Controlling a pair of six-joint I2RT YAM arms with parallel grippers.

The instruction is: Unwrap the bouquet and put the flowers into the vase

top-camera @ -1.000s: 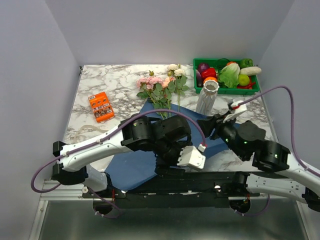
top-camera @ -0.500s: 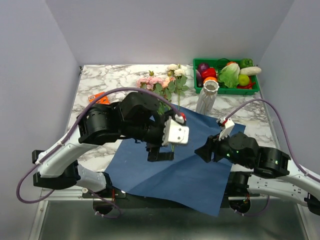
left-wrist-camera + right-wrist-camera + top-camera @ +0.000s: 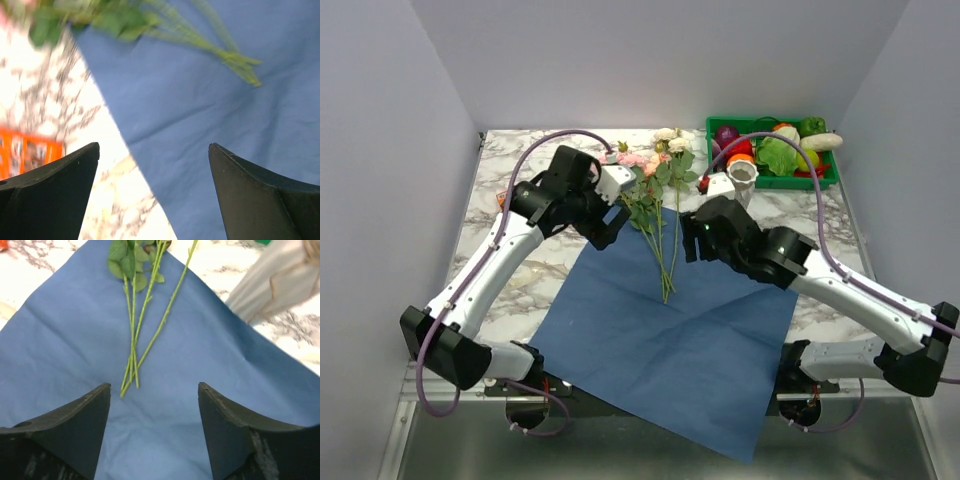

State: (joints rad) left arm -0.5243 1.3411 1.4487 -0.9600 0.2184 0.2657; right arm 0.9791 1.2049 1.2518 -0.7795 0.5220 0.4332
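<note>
Top external view: both arms reach in over a white-and-grey marbled counter (image 3: 540,150), one from each side of the flowers.
Flowers (image 3: 657,215): a loose bunch lying flat and unwrapped, on the middle of the counter towards its far edge.
Blooms: pink, peach and cream roses with green leaves around them. They rest on bare marble past the paper's far corner.
Stems: thin and pale green. They run towards the near edge and come together to a point on the paper, as the right wrist view (image 3: 145,315) shows sharply. In the left wrist view (image 3: 220,47) they are blurred.
Blue paper (image 3: 670,340): one dark blue sheet spread open like a diamond. Its far corner lies under the leaves and its near corner hangs over the counter's near edge.
Vase (image 3: 744,172): whitish-beige with thin marbled lines, just off the paper's far right edge. The right arm hides most of it from above, and its body shows in the right wrist view (image 3: 270,285).
Left claw (image 3: 153,146): jaws spread wide with nothing between them, above the paper's left edge.
Right claw (image 3: 153,385): jaws apart and gripping nothing, over the paper just short of the stem ends.
Green crate (image 3: 820,183): holds vegetables, at the far right corner.
Orange box (image 3: 25,155): on the marble left of the paper.
</note>
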